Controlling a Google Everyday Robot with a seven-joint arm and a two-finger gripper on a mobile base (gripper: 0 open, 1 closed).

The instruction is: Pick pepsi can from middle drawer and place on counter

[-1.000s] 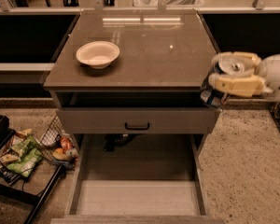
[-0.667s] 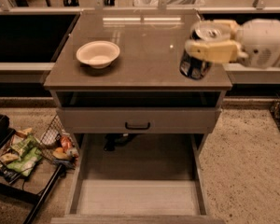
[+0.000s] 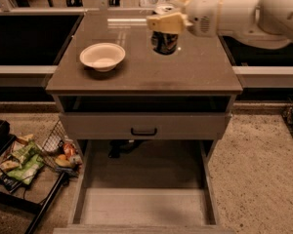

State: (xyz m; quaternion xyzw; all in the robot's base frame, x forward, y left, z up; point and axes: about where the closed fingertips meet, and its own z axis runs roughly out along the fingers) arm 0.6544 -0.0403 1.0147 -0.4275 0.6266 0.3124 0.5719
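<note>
One bowl (image 3: 102,56), one can (image 3: 164,43) under tool (image 3: 167,21)

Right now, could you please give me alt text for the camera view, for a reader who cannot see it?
The robot's pale hand grips a dark blue-black drink can above the glossy grey-brown counter; a white bowl sits further left. Below, the wide pale grey middle drawer stands pulled open.

My gripper (image 3: 167,22), pale yellow on a white arm (image 3: 229,13), clasps the dark blue-black, pale-marked pepsi can (image 3: 164,43) at 1 o'clock above the glossy grey-brown counter (image 3: 185,72). Cream bowl (image 3: 102,56) at 10 o'clock. Pale grey middle drawer (image 3: 144,206) at 6 o'clock.
</note>
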